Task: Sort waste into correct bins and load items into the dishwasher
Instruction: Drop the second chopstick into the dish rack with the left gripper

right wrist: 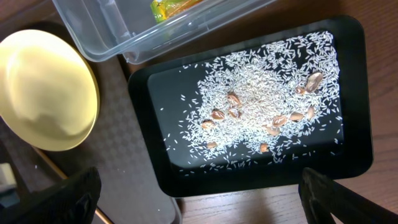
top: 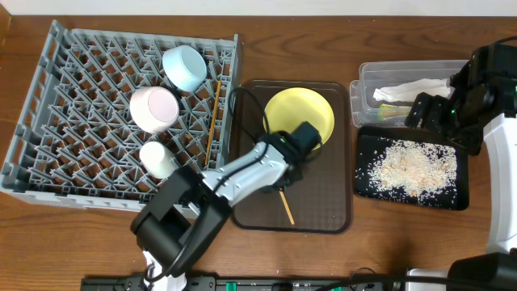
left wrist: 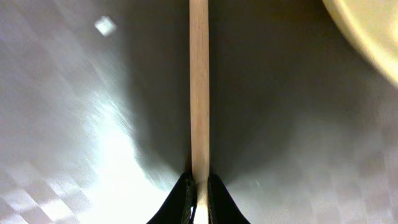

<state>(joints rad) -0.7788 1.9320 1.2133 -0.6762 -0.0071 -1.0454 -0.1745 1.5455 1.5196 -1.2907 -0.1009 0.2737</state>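
Note:
My left gripper (top: 284, 179) is shut on a thin wooden chopstick (top: 286, 207) lying on the brown serving tray (top: 333, 202). In the left wrist view the jaws (left wrist: 199, 190) pinch the chopstick (left wrist: 199, 93). The yellow plate (top: 299, 115) sits on the tray just beyond. The grey dish rack (top: 73, 105) holds the light blue bowl (top: 184, 67), pink bowl (top: 154, 108), cream cup (top: 157, 158) and another chopstick (top: 213, 117). My right gripper (right wrist: 199, 205) is open and empty above the far edge of the black tray (right wrist: 357, 155) of rice scraps (right wrist: 267, 99).
The clear tub (top: 367, 81) behind the black tray (top: 362, 186) holds the white napkin (top: 408, 90) and the green-and-yellow wrapper (top: 386, 109). The right arm (top: 477, 89) hangs over the table's right side. Bare wooden table lies along the front.

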